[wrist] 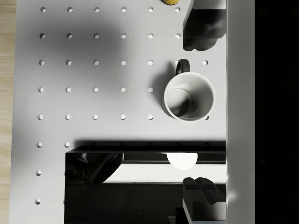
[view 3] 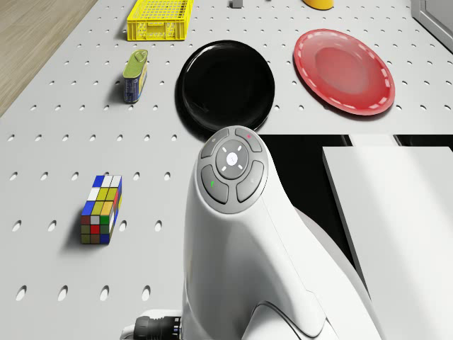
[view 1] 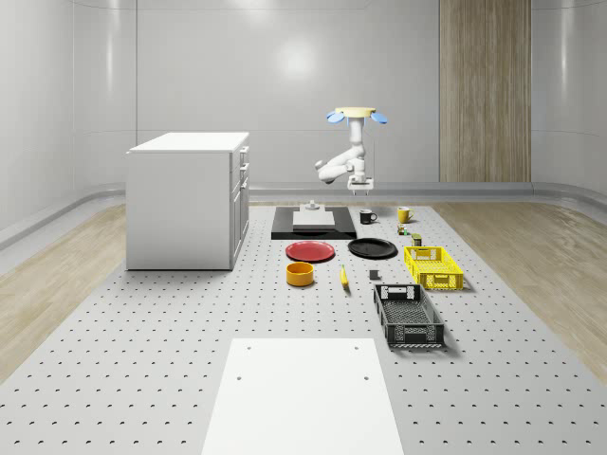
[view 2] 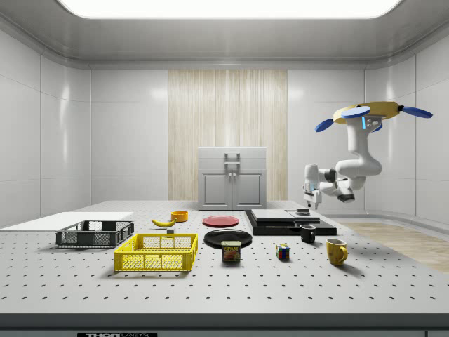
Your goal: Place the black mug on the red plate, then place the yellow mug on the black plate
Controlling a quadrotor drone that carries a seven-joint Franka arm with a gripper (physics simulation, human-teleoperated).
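Note:
The black mug stands upright on the table beside the black slab, with the yellow mug further toward the whole-scene view's right. Nearer the camera lie the red plate and the black plate, both bare. My drone hovers above the mugs' end of the table, arm bent downward. The gripper hangs open, well above the black mug. In the wrist view the black mug, white inside, sits almost between the two fingertips, a little off to one side of the gripper.
A black slab carrying a white block lies beside the black mug. A white cabinet stands at the whole-scene view's left. A yellow bowl, banana, yellow basket, black basket, can and puzzle cube are scattered around.

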